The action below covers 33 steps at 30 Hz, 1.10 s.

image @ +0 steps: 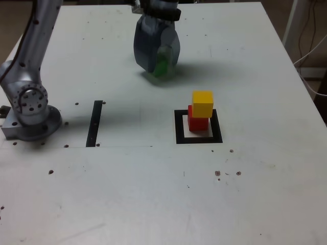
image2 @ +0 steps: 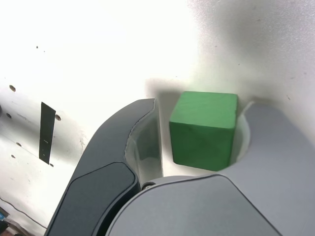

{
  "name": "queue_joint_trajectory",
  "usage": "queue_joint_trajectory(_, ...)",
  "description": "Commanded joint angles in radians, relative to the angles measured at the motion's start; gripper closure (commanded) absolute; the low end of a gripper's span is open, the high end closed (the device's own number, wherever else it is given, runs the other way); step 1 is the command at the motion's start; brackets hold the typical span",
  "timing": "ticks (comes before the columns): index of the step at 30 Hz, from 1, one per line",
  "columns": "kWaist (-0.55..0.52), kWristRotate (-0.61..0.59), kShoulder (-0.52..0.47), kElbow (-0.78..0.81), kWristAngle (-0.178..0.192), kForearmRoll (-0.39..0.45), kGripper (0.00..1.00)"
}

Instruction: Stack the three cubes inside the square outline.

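The green cube (image2: 204,129) rests on the white table (image: 153,194), far from the outline, and my gripper (image: 159,65) is lowered around it. The wrist view shows one finger (image2: 266,142) against the cube's side. The other finger (image2: 142,132) stands a narrow gap away, so the gripper is still slightly open. In the exterior view the green cube (image: 162,66) shows only partly between the fingers. The yellow cube (image: 202,103) sits on the red cube (image: 197,121), shifted a little toward the exterior view's right. The red cube stands inside the square outline (image: 198,138).
A straight black strip (image: 94,123) lies on the table at the exterior view's left. The arm's base (image: 29,109) is bolted down beside it. Small dark holes dot the tabletop. The table's right edge is near a white cable (image: 311,53).
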Motion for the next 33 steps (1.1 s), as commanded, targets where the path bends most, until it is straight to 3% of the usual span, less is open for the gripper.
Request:
queue_joint_trajectory(1, 0.001, 0.004, -0.002, -0.002, 0.002, -0.002, 0.76)
queue_joint_trajectory(17, -0.052, 0.018, -0.097, 0.030, 0.023, 0.001, 0.76)
queue_joint_trajectory(33, -0.295, 0.035, -0.212, -0.022, 0.019, 0.094, 0.76)
